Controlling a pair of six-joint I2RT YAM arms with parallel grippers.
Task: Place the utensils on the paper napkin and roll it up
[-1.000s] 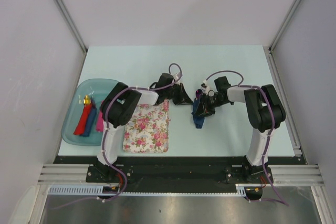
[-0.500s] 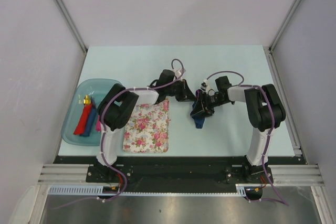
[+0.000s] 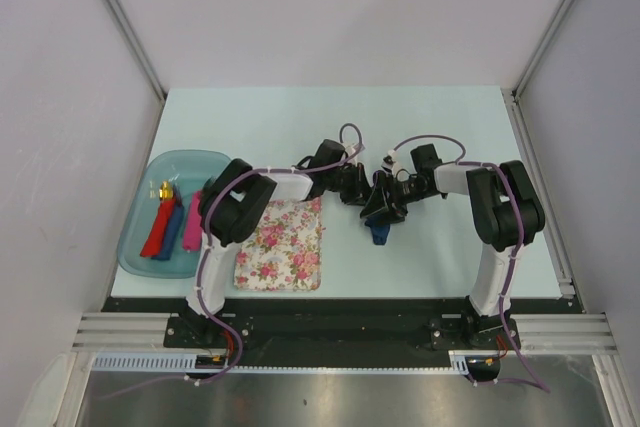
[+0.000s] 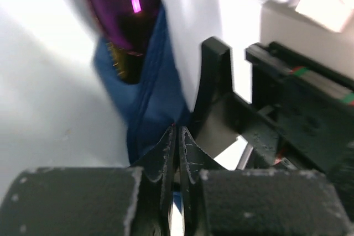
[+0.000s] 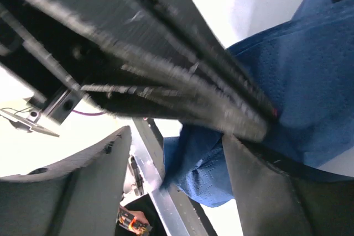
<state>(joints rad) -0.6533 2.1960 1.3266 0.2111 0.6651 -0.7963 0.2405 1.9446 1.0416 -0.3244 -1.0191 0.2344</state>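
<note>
The paper napkin (image 3: 378, 231) lies bunched into a dark blue roll on the table, between the two arms. The left wrist view shows the purple spoon bowl (image 4: 123, 5) poking out of the napkin's (image 4: 145, 100) far end, with a glint of gold utensil (image 4: 117, 62) beside it. My left gripper (image 3: 362, 192) is shut, and its fingertips (image 4: 178, 130) press against the roll's near fold. My right gripper (image 3: 383, 209) stands open over the roll from the other side. The blue paper (image 5: 310, 75) lies between and beyond its spread fingers (image 5: 99, 175).
A pink floral mat (image 3: 282, 244) lies near the front, left of the roll. At the table's left a teal tray (image 3: 135, 252) holds chunky red (image 3: 156, 231), blue (image 3: 172, 230) and pink (image 3: 192, 223) pieces. The two grippers nearly touch.
My left arm has swung right until its shut tips reached the napkin roll. My right gripper has opened and let go of the napkin.
</note>
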